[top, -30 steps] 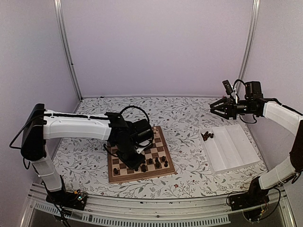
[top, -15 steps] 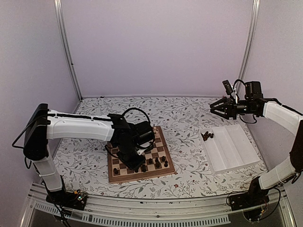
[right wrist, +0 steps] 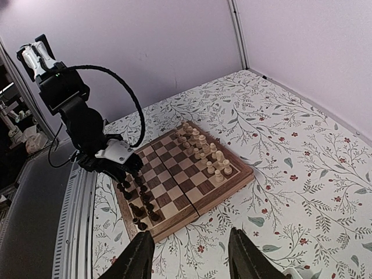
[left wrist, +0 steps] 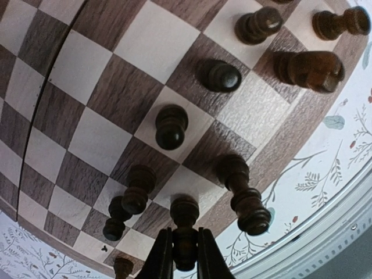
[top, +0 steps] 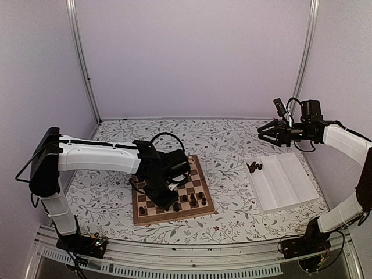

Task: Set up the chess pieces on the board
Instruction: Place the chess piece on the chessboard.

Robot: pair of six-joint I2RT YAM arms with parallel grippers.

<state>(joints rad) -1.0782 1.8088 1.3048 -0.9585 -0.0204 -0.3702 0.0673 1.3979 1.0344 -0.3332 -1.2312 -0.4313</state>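
Now, the left pincer (left wrist: 185, 244) is clamped on a dark piece (left wrist: 185, 210), pinching it by the head, base pointing down at the squares close to the near border of the board (top: 169, 220). From the wrist view I cannot tell whether that base is touching the wood or hanging just above it. Around it stand other dark pieces (left wrist: 171, 125), several in a loose cluster on the near rows, each upright on its own square and none touching the held one. Over on the far side of the board, the pale pieces (right wrist: 203, 150) line up in their two rows. The board itself lies flat on the flowered surface (top: 232, 145), left of centre, right under the left arm. Across to the right, the right pincer (top: 261, 132) hangs high in the air, fingers (right wrist: 141, 256) about half open, nothing between them, aimed back toward the board. Below and in front of it lies the white tray (top: 288, 186), well apart from the board, with a few spare dark men (top: 254, 167) bunched in its far left corner.
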